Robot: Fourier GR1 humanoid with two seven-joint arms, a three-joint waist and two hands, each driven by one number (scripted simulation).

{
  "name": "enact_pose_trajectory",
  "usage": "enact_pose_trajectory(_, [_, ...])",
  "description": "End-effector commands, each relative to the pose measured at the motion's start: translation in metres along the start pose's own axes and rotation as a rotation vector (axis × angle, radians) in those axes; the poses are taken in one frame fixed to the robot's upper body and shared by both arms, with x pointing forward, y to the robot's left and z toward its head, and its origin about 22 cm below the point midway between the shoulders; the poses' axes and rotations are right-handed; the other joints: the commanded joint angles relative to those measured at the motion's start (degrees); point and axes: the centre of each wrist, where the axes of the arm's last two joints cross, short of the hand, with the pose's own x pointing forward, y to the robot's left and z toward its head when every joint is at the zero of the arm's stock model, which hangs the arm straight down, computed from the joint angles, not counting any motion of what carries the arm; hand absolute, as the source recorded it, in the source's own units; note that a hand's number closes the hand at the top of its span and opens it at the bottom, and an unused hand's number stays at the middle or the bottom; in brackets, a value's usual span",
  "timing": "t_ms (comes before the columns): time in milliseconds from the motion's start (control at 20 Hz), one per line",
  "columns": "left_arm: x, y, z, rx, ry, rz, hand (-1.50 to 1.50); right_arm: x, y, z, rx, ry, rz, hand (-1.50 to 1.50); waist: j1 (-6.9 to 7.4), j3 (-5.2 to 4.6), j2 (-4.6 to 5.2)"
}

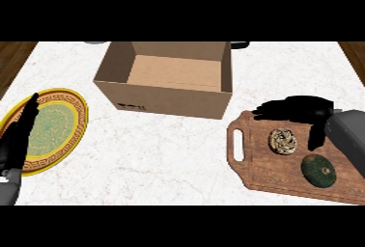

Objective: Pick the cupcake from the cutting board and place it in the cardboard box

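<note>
The cupcake (284, 141), round with a swirled light top, sits on the wooden cutting board (262, 170) at the right. My right hand (299, 110) hovers over the board's far edge, just beyond the cupcake, fingers stretched to the left and the thumb hanging down beside the cupcake; it holds nothing. The open cardboard box (167, 82) stands at the middle back, empty inside. My left hand (16, 140) rests open at the left edge, fingers pointing up over the plate's rim.
A dark green round fruit (318, 171) lies on the board in front of the cupcake. A round plate (65, 125) with a gold patterned rim lies at the left. White marble counter (157, 154) stretches between plate and board.
</note>
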Motion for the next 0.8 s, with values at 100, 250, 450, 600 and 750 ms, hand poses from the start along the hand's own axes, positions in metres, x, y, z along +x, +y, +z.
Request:
enact_pose_trajectory(100, [0.004,-0.004,0.000,0.018,0.008,-0.004,0.00,0.013,-0.003,0.003,0.048,-0.175,-0.071,-1.50,-1.03,-0.04,-0.40])
enact_pose_trajectory(250, [-0.001,-0.003,0.008,0.003,0.016,0.010,0.00,0.010,-0.014,0.015,0.015,-0.193,-0.057,-1.50,-0.29,-0.01,-0.26])
enact_pose_trajectory(450, [-0.002,-0.012,0.006,0.006,-0.001,-0.007,0.00,0.022,-0.016,0.014,0.073,-0.179,-0.042,-1.50,-0.69,-0.03,-0.29])
enact_pose_trajectory(600, [-0.012,-0.012,0.002,0.014,-0.007,-0.009,0.00,0.030,0.007,-0.005,0.106,-0.108,0.013,-1.50,-0.77,-0.05,-0.22])
enact_pose_trajectory(750, [-0.007,0.006,0.001,0.010,0.002,-0.007,0.00,0.037,0.025,-0.016,0.114,-0.064,0.000,-1.50,-0.67,-0.04,-0.22])
